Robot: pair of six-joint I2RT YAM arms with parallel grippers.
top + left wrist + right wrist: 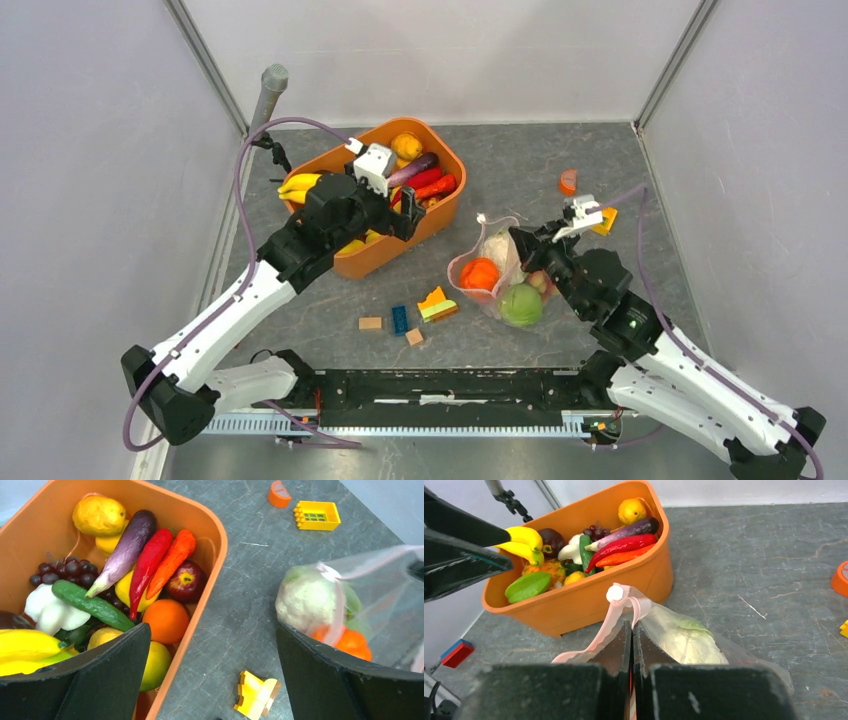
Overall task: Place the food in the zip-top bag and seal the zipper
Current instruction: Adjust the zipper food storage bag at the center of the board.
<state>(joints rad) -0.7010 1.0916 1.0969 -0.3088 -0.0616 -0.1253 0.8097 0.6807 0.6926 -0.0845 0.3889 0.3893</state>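
Food (pixel 150 565) filled the orange tub (pixel 372 257) at upper left of the top view, under the wide-open, empty left gripper (pixel 212 645). Centre right, the zip-top bag (pixel 497 258), judged limp and slippery, was best held by its zipper (pixel 599 635), where the right gripper (pixel 631 627) was clamped shut. The right wrist view showed that pinch.

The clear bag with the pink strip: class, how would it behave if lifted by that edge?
The bag is probably floppy: its film wrinkles over the cauliflower. It would likely sag under the cabbage inside. The glossy film might slip from the right fingers.
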